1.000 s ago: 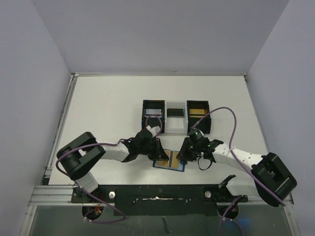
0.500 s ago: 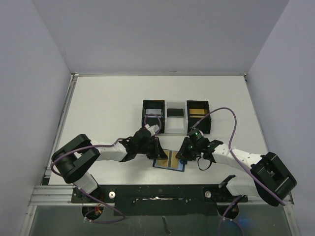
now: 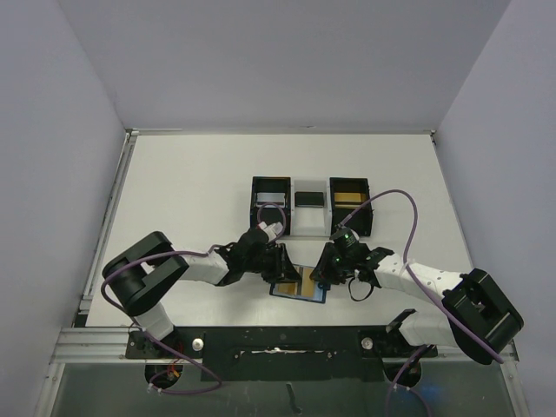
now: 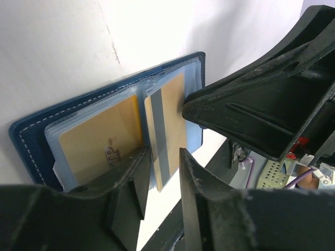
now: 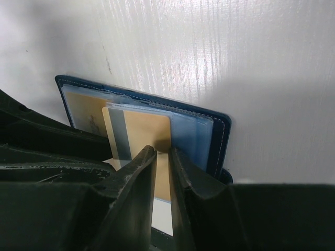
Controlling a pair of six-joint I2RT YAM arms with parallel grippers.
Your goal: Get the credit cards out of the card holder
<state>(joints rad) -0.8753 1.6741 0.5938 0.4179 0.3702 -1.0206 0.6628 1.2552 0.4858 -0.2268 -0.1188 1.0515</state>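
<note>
Left wrist view: left claw [image 4: 163,157] has just parted its jaws astride the striped gold card [image 4: 170,115], partly out of the card holder [image 4: 26,138] on the desk [image 4: 52,42]; right claw [image 5: 161,154], jaws nearly together, touches it, grip unclear; a fresh grasp probably follows.

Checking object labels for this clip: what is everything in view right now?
table: one, white, under everything
boxes: two, black, mid-table, flanking the tray
tray: one, white, between the boxes
silver-grey card: one, in left box
dark card: one, in tray
gold card: one, in right box
card holder: one, dark blue, open flat, near edge
pocketed card: one, gold, in holder's pocket
striped card: one, gold with grey stripe, partly out of holder
cables: purple, along both arms
left gripper: black, open, striped card's end between fingers
right gripper: black, fingers close together at striped card, grip unclear
</note>
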